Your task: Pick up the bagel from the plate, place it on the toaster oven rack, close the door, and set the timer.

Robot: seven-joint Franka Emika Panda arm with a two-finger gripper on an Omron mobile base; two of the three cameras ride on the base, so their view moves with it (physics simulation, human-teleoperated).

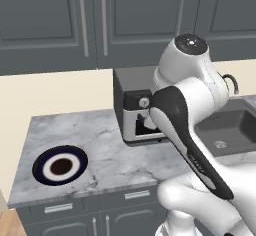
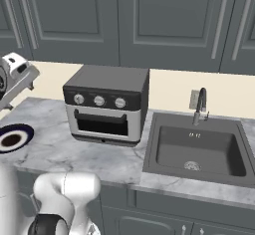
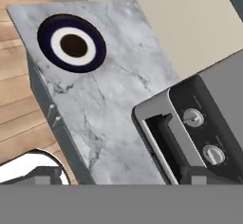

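Finishing the job: the door looks shut and the plate lies bare left of the oven.
Fingers spread, holding nothing; bagel presumably inside, unseen; the timer knob likely comes next.

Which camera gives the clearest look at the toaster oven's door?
The right base view: the door faces the camera, shut, with window and bar handle plain. In the left base view the robot arm covers most of it; the hand view shows it slanted and cut off.
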